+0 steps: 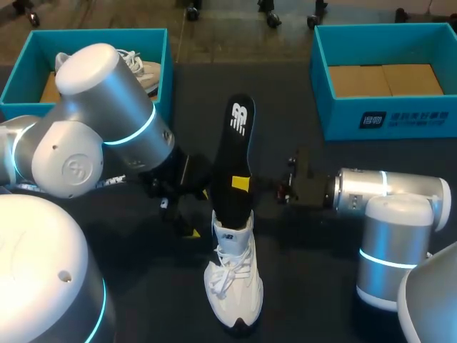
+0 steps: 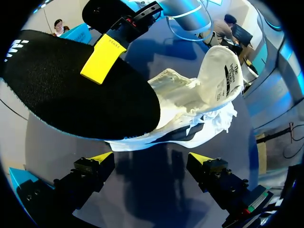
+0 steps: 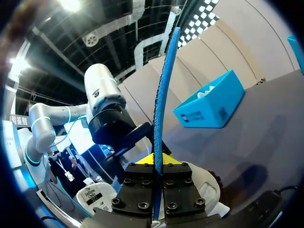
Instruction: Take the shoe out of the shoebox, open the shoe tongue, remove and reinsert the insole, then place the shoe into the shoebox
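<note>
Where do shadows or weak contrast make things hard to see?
Head view: the black insole nearly merges with the dark table; the white shoe stands out. Left wrist view: the shoe throws a dark shadow on the table ahead of the open left tool. Right wrist view: the right tool, shut on the insole, is in shadow.

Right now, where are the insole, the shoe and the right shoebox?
insole [image 1: 238, 146], head view, on its black upper face.
shoe [image 1: 234, 284], head view, on the white forefoot below the laces.
right shoebox [image 1: 343, 114], head view, on its blue front wall.
</note>
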`<state>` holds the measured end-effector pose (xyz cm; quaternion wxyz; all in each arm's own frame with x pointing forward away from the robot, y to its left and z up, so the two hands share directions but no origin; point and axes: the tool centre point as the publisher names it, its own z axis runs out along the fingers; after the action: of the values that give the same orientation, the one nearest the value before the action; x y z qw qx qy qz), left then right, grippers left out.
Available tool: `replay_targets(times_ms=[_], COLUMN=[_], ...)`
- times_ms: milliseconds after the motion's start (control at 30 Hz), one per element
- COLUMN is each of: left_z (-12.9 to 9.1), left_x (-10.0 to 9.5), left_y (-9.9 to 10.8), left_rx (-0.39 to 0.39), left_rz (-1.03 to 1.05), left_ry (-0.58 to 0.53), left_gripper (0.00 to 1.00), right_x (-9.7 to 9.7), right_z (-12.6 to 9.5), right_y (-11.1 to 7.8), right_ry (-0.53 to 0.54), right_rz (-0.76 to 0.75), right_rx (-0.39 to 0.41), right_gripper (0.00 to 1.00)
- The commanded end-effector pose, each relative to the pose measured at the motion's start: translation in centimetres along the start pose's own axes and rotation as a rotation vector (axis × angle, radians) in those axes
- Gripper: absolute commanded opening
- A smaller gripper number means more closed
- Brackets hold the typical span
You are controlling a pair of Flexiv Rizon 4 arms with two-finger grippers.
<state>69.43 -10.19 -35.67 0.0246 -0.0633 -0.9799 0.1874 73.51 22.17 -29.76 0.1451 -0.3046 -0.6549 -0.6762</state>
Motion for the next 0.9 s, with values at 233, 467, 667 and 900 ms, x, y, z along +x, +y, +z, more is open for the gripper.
replay_targets(times_ms=[233, 467, 667, 900], left_z=[0.1, 0.1, 0.1, 0.1], left_x=[0.0, 0.0, 0.0, 0.0], left_y=[0.1, 0.1, 0.1, 0.1], left_rx=[0.002, 0.002, 0.002, 0.002], left_rz=[0.001, 0.001, 0.001, 0.001], left_ry=[0.0, 0.0, 0.0, 0.0], left_gripper=[1.0, 1.0, 1.0, 1.0], right_x=[-0.4, -0.9, -0.7, 0.0], right_z=[0.6, 0.2, -0.4, -0.2], right_y=[-0.5, -1.6, -2.4, -2.6], right_ry=[0.028, 0.025, 0.027, 0.016], right_rz=[-0.043, -0.037, -0.04, -0.051], right_rx=[0.054, 0.043, 0.026, 0.03], right_gripper=[0.0, 0.0, 0.0, 0.0])
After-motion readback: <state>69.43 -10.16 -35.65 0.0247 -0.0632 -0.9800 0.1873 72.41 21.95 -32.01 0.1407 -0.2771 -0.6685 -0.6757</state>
